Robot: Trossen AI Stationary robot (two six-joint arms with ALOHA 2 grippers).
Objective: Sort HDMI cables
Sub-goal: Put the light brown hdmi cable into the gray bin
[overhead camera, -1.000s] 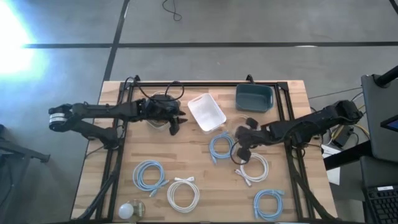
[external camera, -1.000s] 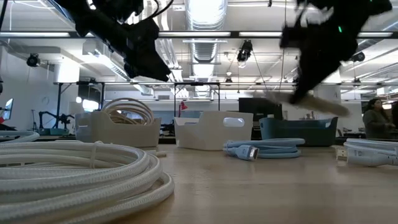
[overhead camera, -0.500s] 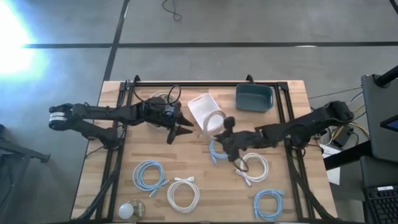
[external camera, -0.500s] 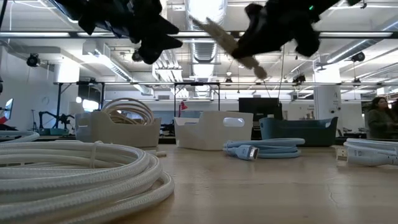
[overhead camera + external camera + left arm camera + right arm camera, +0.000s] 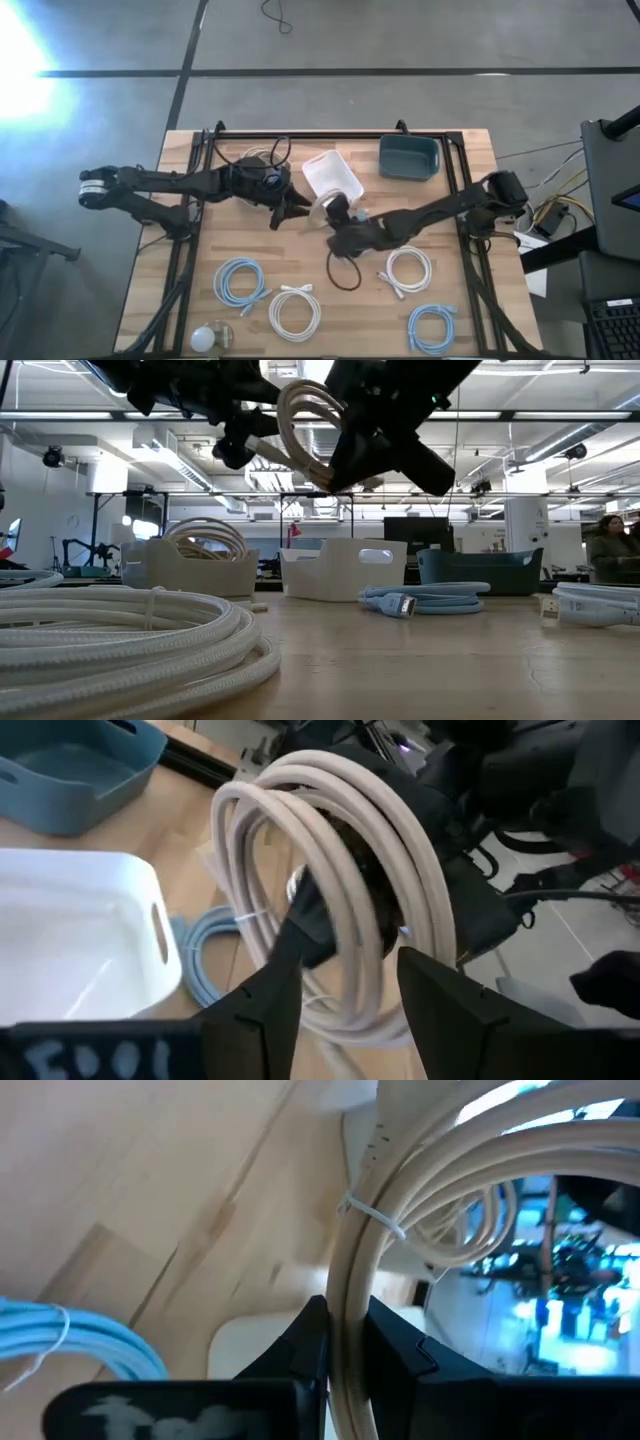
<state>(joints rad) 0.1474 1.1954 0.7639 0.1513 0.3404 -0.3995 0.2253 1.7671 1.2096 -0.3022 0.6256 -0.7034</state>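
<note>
The right gripper (image 5: 345, 1342) is pinching a beige-tan HDMI cable coil (image 5: 340, 880) between its fingers, holding it above the worktop (image 5: 300, 250). The left gripper (image 5: 345, 975) is facing the coil, its fingers spread around the coil's rim.

Beige cable coil (image 5: 340, 890) with a white tie, pale wooden table (image 5: 300, 265), white bin (image 5: 330, 178), blue-grey bin (image 5: 408, 157), light blue coils (image 5: 241, 281) – three in all – white coils (image 5: 294, 312), both arms black (image 5: 180, 185).
</note>
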